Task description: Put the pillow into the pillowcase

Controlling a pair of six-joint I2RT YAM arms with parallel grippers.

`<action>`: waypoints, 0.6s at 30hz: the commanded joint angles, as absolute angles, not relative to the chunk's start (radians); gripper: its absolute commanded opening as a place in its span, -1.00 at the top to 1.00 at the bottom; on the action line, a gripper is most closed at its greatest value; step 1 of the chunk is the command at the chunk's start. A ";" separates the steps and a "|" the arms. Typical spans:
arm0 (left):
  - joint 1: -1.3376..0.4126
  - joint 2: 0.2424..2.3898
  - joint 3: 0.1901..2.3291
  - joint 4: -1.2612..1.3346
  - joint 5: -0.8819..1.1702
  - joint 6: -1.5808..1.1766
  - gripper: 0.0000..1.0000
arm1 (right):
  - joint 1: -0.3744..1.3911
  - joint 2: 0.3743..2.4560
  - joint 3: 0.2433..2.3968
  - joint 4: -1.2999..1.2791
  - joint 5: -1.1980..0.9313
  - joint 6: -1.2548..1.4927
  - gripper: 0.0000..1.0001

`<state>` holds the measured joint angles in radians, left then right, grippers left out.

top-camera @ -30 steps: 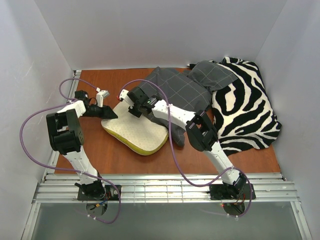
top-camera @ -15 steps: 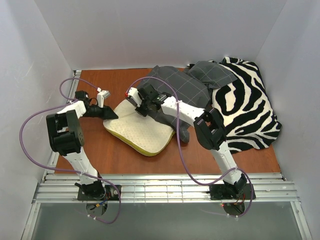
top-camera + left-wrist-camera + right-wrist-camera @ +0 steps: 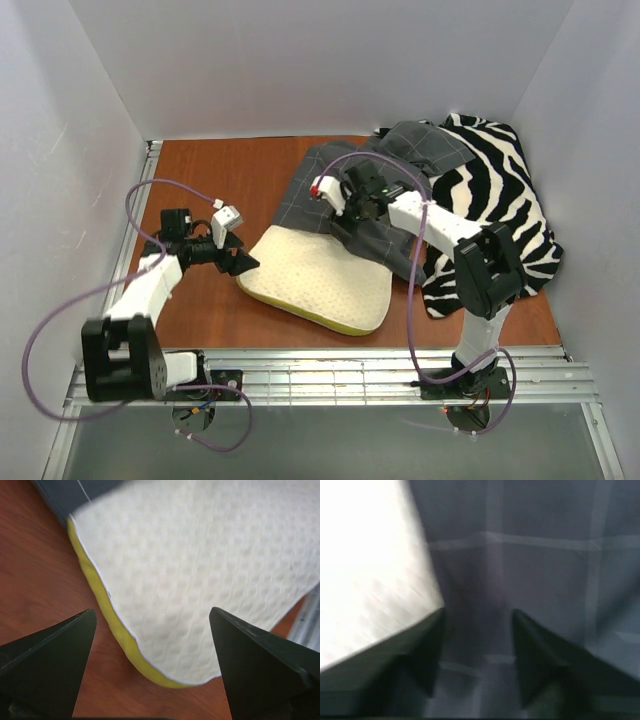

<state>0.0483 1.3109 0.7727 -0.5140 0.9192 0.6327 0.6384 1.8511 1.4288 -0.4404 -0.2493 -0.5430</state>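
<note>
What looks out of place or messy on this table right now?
The dark grey grid-lined cloth pillowcase lies rumpled, one end draped over the black-and-white zebra-striped fabric. The cream dimpled foam pillow sits askew, mostly uncovered.

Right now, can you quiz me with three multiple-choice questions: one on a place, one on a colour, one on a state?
1. Where is the zebra-striped fabric? A) far right of the table B) near-left corner C) on the wall
2. What colour is the side edge of the pillow? A) red B) yellow-green C) blue
3. How is the left gripper? A) open B) shut on the pillow C) shut on a cable
Answers: 1 A, it lies right of the pillowcase; 2 B, the left wrist view shows it; 3 A, its jaws stand wide apart.
</note>
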 commanded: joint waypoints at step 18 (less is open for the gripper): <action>-0.276 1.399 0.454 0.748 0.517 0.980 -0.78 | 0.713 1.540 0.991 -0.422 -0.452 -0.104 0.86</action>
<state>-0.2546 1.3804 0.4870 0.5751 0.5262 0.8268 0.7204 1.4952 1.0340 -0.4160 -0.4168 -0.1101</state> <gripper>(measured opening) 0.887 0.083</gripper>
